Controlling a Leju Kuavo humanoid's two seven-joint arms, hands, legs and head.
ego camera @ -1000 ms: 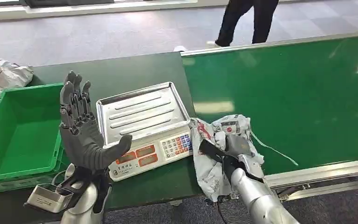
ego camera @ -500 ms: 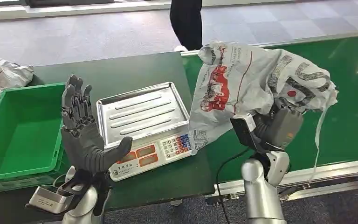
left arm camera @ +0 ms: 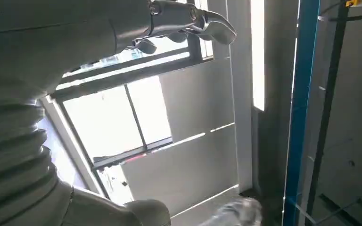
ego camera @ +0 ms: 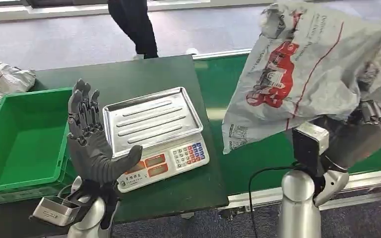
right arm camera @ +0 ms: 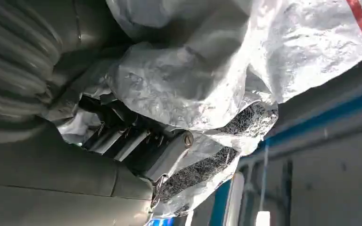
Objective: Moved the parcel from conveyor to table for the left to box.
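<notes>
Up it goes: since a second ago the parcel [ego camera: 307, 74] has risen from the lower middle of the frame, off the green conveyor [ego camera: 258, 148], to the upper right, and the person at the top edge has walked leftward. We see the right robot hand [ego camera: 367, 134] clamped on the bag's lower right corner, fingers buried in the plastic, as the right wrist view confirms. That means the lift is done and, we judge, the carry to the dark bench [ego camera: 144, 74] comes next. The left robot hand [ego camera: 92, 144] stays upright at lower left, fingers spread, holding nothing. The parcel is a crinkled, limp grey-white poly bag with red print, hanging in loose folds. Below it sit a ribbed shiny steel scale [ego camera: 154, 131] and a smooth green plastic box [ego camera: 10, 183].
</notes>
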